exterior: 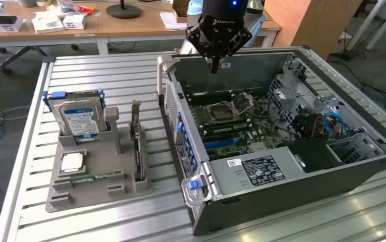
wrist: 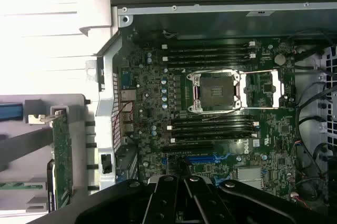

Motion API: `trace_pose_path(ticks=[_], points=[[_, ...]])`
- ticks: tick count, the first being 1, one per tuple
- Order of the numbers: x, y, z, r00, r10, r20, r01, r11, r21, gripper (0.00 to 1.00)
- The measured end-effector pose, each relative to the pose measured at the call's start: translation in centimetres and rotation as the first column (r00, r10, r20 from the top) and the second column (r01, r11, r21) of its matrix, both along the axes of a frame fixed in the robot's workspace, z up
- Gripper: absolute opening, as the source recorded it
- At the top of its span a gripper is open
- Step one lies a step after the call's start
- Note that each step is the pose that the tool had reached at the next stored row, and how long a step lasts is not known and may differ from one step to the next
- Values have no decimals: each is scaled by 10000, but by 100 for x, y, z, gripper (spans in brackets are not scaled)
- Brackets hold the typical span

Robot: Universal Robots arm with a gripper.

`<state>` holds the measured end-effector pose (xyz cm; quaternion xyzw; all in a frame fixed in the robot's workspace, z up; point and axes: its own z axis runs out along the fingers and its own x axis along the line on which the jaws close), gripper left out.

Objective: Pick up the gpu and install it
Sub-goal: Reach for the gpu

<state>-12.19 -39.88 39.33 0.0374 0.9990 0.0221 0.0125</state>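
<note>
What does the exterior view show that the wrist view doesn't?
Exterior adds: loose CPU on the holder, power supply, desks behind. Wrist adds: straight-down look at RAM slots flanking the socket. Both: shut hand over the open case, motherboard, socket, gpu upright in the holder, untouched.

The claw [exterior: 214, 68], with its fingers pressed together, is seen poised over the motherboard in the open computer case [exterior: 301, 166], while the gpu [exterior: 138, 156] is stood on edge in the grey holder [exterior: 92, 194] on the slatted desk [exterior: 99, 70] at the exterior view's left, near the hard drive [exterior: 82, 121].
</note>
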Motion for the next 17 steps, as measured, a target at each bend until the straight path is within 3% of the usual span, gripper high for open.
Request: trace_pose_path(ticks=[17], points=[[-10,2,0,10000,-2,1,2,10000,0,11]])
